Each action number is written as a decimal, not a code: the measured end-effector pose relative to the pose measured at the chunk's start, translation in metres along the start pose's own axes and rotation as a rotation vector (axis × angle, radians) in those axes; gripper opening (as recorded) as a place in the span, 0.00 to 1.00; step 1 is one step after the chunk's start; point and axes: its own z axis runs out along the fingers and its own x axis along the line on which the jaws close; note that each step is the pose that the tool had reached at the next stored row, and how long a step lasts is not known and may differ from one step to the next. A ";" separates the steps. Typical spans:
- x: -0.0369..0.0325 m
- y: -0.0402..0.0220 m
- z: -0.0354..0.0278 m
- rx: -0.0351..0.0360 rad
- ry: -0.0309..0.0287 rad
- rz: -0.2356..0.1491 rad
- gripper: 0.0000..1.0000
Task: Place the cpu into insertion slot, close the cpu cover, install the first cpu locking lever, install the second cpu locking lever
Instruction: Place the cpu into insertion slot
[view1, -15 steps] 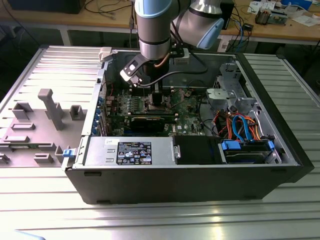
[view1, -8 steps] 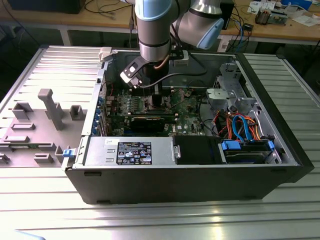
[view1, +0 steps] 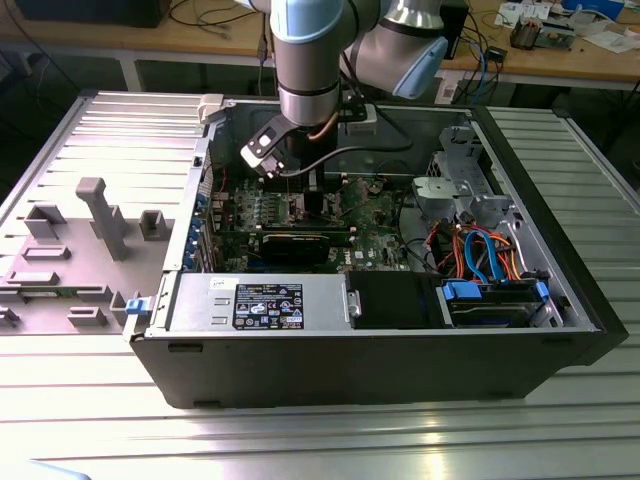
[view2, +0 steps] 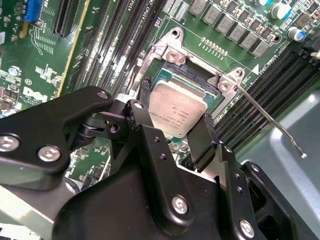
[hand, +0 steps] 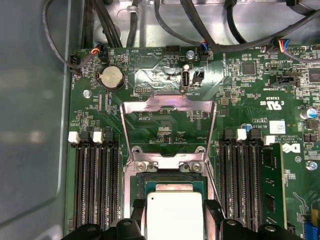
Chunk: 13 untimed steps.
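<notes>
Gripper fingers are partly closed, pinching the cpu by two opposite edges, its silver top facing up. Directly under the fingertips lies the insertion slot in the green motherboard; whether the chip is seated or just above it cannot be told. Beyond the fingertips, in the first wrist view, the cpu cover is swung open. A thin locking lever juts out beside one finger.

Dull metal cpu, shiny metal cpu cover
</notes>
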 end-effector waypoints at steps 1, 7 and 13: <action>0.0003 0.0001 0.0007 0.0001 -0.0001 0.001 0.55; 0.0027 -0.0001 0.0039 0.0007 0.0000 0.004 0.55; 0.0043 0.0005 0.0077 0.0035 -0.0009 0.013 0.55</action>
